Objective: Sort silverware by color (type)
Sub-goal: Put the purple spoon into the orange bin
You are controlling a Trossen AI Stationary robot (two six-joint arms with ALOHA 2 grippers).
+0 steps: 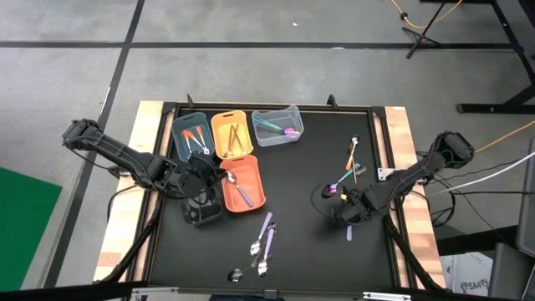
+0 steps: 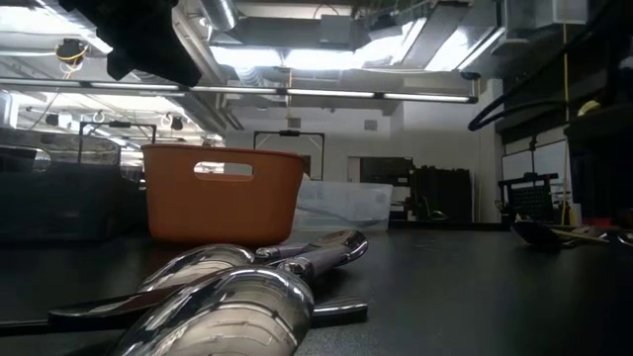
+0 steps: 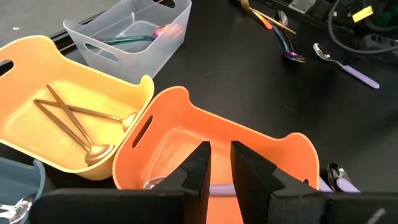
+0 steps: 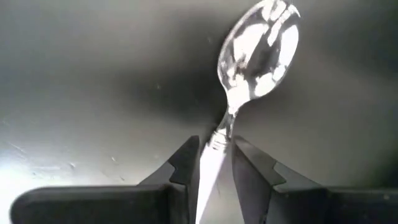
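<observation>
Right wrist view, right claw (image 4: 216, 163) open around spoon (image 4: 258, 53) (handle)

Lab: exposed ceiling ducts (image 2: 297, 25), tripods (image 1: 426, 25)

One camera looks straight down on the table (image 1: 292, 209), one skims its top, two ride the wrists up close — overhead and left-wrist views share the orange bin (image 1: 242, 182).

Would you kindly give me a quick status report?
Right gripper jaws part open around spoon. Left gripper over orange bin, holding nothing visible. Nothing in the way.
</observation>
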